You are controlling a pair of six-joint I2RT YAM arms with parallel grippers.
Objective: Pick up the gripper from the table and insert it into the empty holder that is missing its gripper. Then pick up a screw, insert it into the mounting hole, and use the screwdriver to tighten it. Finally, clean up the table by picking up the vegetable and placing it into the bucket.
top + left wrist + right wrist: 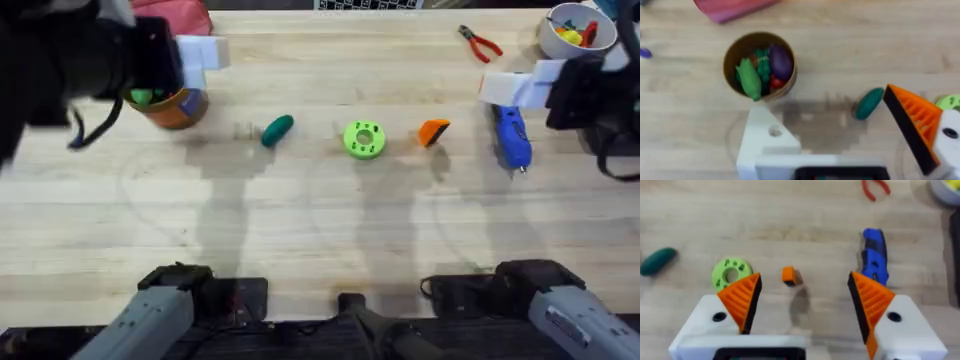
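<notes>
Right pincer (802, 305): released, both orange ribbed pads (742, 300) fitted, jaws spread wide, nothing between them. It hangs above the table (320, 220) at far right. Under it: the gripper (788, 275), small orange piece, lying loose on the wood; blue screwdriver (874, 260) just to one side, green disc w/ holes (731, 272) to the other. Red-handled pliers (480, 42) and white bowl (570, 35) farther back, near right corner.

Left pincer (850, 135): released too. One finger carries an orange pad (915, 122); the other is the bare white holder (765, 137), mounting hole (775, 131) visible and empty. It hangs at far left, over the bucket (732, 50), which holds several toy veg. The vegetable (277, 129), dark green, lies on the table btw bucket and disc, touching neither.
</notes>
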